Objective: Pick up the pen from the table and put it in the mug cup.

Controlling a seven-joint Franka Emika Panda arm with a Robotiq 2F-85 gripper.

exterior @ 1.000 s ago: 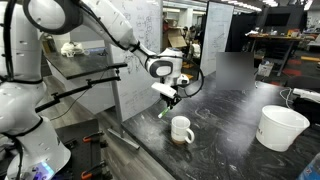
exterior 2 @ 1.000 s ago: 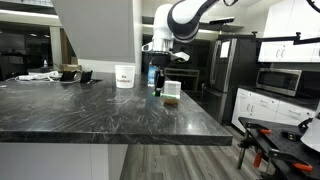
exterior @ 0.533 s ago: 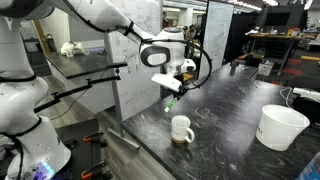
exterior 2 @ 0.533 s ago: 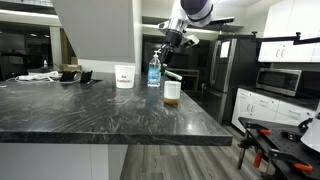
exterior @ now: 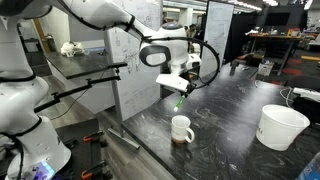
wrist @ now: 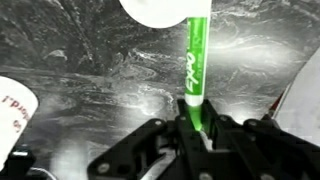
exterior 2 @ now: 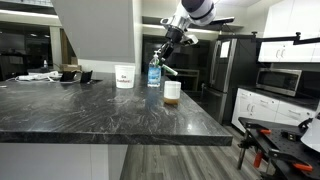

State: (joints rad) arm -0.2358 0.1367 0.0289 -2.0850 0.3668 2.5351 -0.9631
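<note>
My gripper (exterior: pixel 176 86) is shut on the green pen (exterior: pixel 179 99) and holds it in the air above the white mug cup (exterior: pixel 181 129), which stands near the front edge of the black table (exterior: pixel 230 125). In the wrist view the pen (wrist: pixel 194 68) sticks out from between the jaws (wrist: pixel 196 122), its far end over the mug's white rim (wrist: pixel 160 10) at the top edge. In an exterior view the gripper (exterior 2: pixel 166 62) holds the pen (exterior 2: pixel 170 72) tilted above the mug (exterior 2: pixel 172 92).
A large white bucket (exterior: pixel 281 126) stands on the table at the right, also seen in an exterior view (exterior 2: pixel 124 76). A clear bottle (exterior 2: pixel 154 72) stands behind the mug. A whiteboard panel (exterior: pixel 135 50) stands along the table's far side.
The gripper has risen with the pen from about a hand's width above the table beside the mug, and shifted toward the space over the mug. The mug has not moved.
</note>
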